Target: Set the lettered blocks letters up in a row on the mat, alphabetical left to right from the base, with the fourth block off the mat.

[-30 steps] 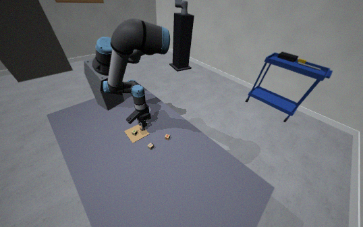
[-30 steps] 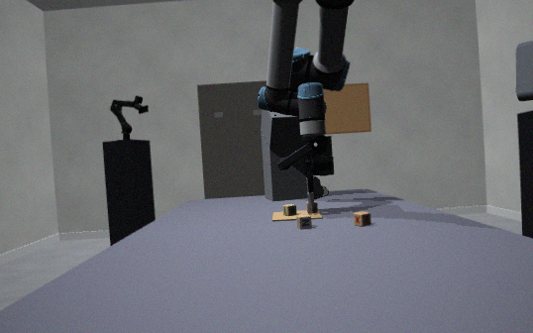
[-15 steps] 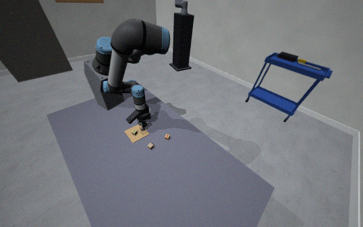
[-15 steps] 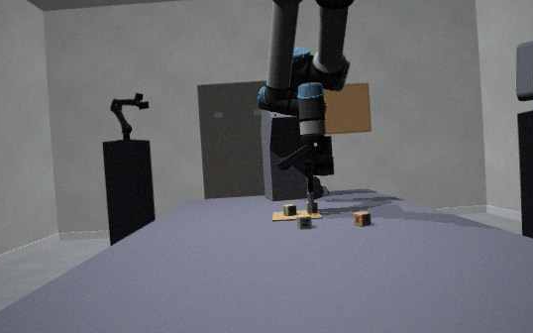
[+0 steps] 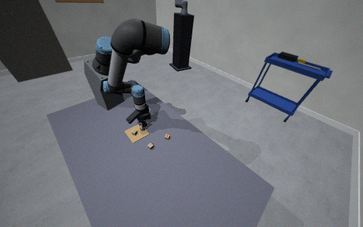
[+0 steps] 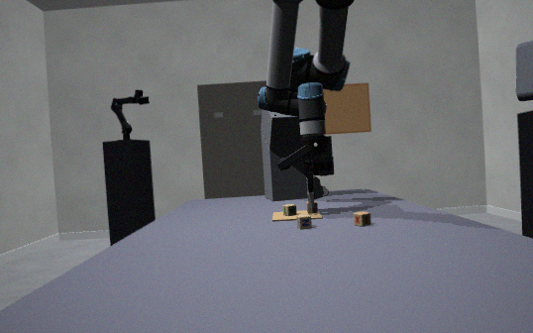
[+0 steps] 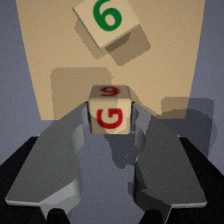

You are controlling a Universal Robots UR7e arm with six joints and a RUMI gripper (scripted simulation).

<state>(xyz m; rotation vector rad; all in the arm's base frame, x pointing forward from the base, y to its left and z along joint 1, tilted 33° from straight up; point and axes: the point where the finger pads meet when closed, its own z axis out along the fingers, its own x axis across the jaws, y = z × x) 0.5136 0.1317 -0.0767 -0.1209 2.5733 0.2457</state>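
Note:
My gripper (image 5: 142,127) (image 6: 311,202) (image 7: 110,103) is shut on a wooden block (image 6: 313,208) (image 7: 110,127). That block shows a red G on its larger visible face and a red 6 or 9 on the adjoining face. It is over the tan mat (image 5: 133,138) (image 6: 279,217) (image 7: 50,45) or its edge; its height is hard to tell. A block (image 5: 134,132) (image 6: 289,210) (image 7: 102,25) with a green 6 on top lies on the mat, turned askew. A block (image 5: 150,146) (image 6: 304,222) with a dark blue mark on one side lies off the mat. A block (image 5: 167,136) (image 6: 362,219) with red marks is also off it.
The blue-grey table top (image 5: 142,189) (image 6: 268,282) surrounds the mat. The robot's pedestal (image 5: 96,86) (image 6: 283,168) stands behind the mat. A blue cart (image 5: 277,99) stands far off to the side.

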